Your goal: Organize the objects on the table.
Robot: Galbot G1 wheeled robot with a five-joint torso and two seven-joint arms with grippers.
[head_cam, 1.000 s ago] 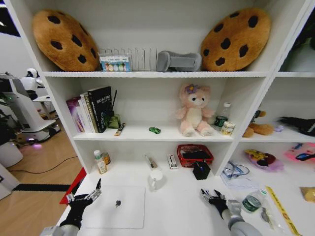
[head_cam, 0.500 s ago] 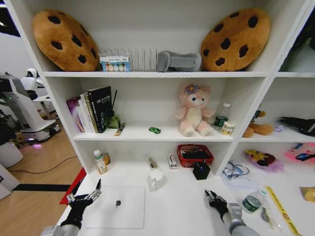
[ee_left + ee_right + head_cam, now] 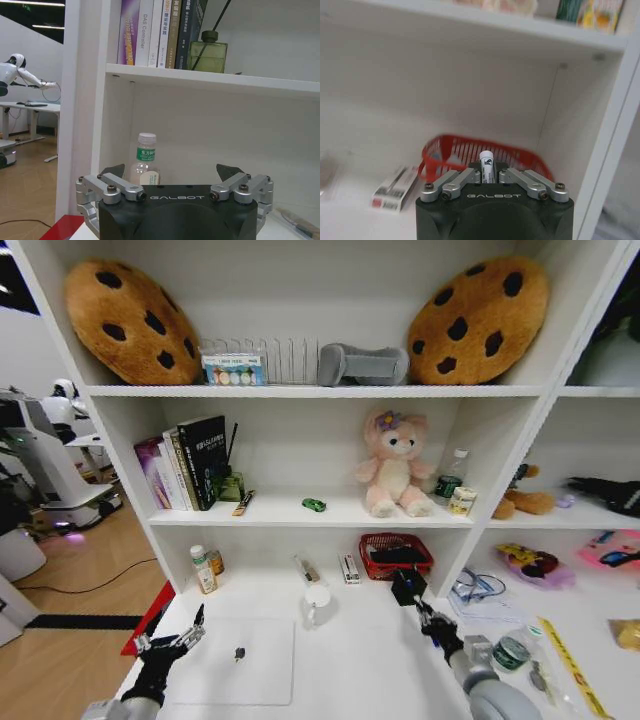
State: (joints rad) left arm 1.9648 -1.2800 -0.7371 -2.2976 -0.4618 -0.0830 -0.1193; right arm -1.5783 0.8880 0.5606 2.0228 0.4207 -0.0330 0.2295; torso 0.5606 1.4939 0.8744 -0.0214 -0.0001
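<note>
White desk [image 3: 350, 660] below me; my right gripper [image 3: 428, 621] clenches a white-capped marker [image 3: 486, 161] before the red mesh basket [image 3: 470, 150]; my left gripper [image 3: 182, 638] gapes beside the silver laptop [image 3: 240, 662].

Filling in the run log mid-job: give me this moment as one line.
right pincer: shut on white marker, near black pen holder | red basket: behind holder | left pincer: open, idle by silver laptop

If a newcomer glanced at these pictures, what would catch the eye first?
Two huge cookie-shaped cushions on the top shelf, then the pink plush toy on the middle shelf. Lower down, the right tool holds a pen near the red basket, while the left tool hovers open beside the silver laptop.
</note>
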